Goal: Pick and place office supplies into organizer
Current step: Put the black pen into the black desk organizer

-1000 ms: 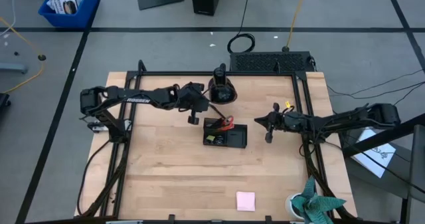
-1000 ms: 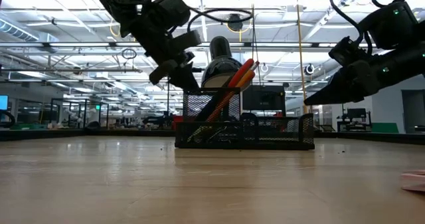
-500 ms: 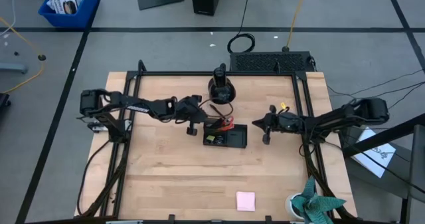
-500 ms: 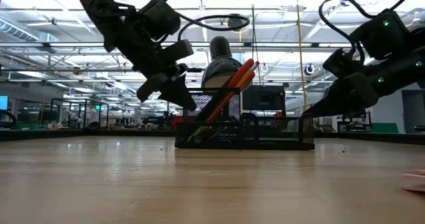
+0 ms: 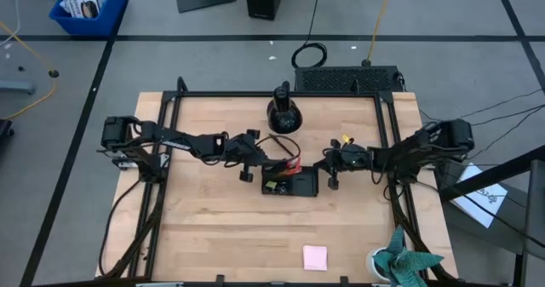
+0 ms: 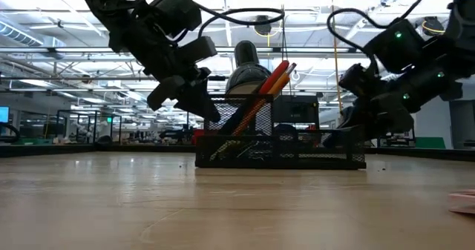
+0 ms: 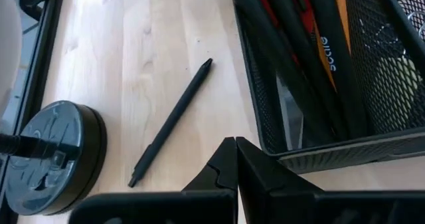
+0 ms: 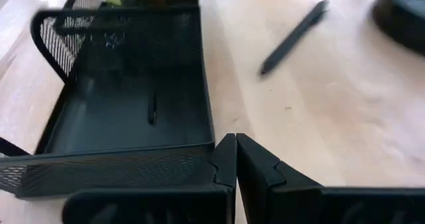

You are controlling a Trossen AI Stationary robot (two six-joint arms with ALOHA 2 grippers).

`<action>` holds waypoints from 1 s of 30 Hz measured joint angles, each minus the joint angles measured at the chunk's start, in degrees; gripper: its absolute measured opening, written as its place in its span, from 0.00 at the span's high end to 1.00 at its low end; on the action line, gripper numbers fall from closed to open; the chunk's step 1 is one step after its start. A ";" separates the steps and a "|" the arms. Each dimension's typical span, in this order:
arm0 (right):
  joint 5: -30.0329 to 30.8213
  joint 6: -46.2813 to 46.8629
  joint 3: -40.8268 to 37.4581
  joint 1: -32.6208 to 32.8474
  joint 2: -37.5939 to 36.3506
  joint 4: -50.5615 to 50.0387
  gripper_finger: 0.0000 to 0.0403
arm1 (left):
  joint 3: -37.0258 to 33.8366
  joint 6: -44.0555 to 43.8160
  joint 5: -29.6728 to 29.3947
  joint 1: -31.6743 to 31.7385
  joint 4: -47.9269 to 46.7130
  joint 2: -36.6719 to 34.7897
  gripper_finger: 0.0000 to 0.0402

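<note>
The organizer (image 5: 289,183), a black mesh tray, stands mid-table. Its left compartment holds red-handled scissors (image 5: 292,162), orange pencils (image 6: 269,87) and black pens (image 7: 285,58), all leaning, plus a yellow-green piece (image 5: 271,185). A small black clip (image 8: 152,111) lies in its right compartment. One black pen (image 7: 172,121) lies flat on the table beyond the organizer's far wall. A pink sticky-note pad (image 5: 314,256) lies near the near edge. My left gripper (image 7: 236,144) is shut at the organizer's far-left corner. My right gripper (image 8: 236,141) is shut at its far-right corner. My left gripper's shut fingers (image 7: 255,167) stand right beside the organizer's far-left corner (image 7: 269,151), slanting down from the table's left. I cannot tell whether they touch it. My right gripper lays the outer side of one shut finger (image 8: 222,161) against the organizer's far-right corner (image 8: 211,144), slanting down from the table's right. The organizer stands flat on the table.
A round black dome-shaped stand (image 5: 283,112) sits behind the organizer. A green plant in a pot (image 5: 400,266) stands at the near right corner. Bare wood lies between the organizer and the sticky-note pad.
Both grippers have come down and moved toward the near edge, the right one also leftward toward the organizer's right end. Both stayed shut. The organizer has slid a little toward the near edge, staying upright with its contents.
</note>
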 joint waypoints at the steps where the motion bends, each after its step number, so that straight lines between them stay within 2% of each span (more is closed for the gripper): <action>1: -0.86 -0.12 0.45 -0.02 0.95 0.23 1.00 | 0.00 -0.13 0.00 -0.30 -0.04 -0.01 1.00; 5: -2.57 -0.34 2.27 -0.04 3.68 0.34 1.00 | 0.00 0.04 0.00 -1.29 -0.03 0.00 1.00; 12: -2.62 -0.76 2.76 -0.02 3.15 0.53 1.00 | 0.02 1.01 -0.08 -2.14 -1.33 0.00 1.00; 19: 0.68 -0.77 2.78 -0.02 3.17 0.69 0.99 | 0.02 8.35 -11.63 -1.14 -1.03 0.00 0.99; 21: 0.73 -0.76 2.78 -0.02 3.17 0.74 0.98 | 0.02 12.86 -12.23 0.33 -1.38 0.00 0.99; 24: 0.71 -0.93 2.78 -0.02 3.17 0.74 0.97 | 0.02 18.33 -8.63 3.60 -1.53 0.00 0.99; 27: 0.73 -1.15 2.78 -0.02 3.17 0.74 0.95 | 0.04 22.73 -1.03 7.46 -1.85 0.00 0.97; 30: 0.73 -1.10 2.78 -0.02 3.17 1.26 0.94 | 0.02 26.99 7.04 10.95 -1.76 0.00 0.90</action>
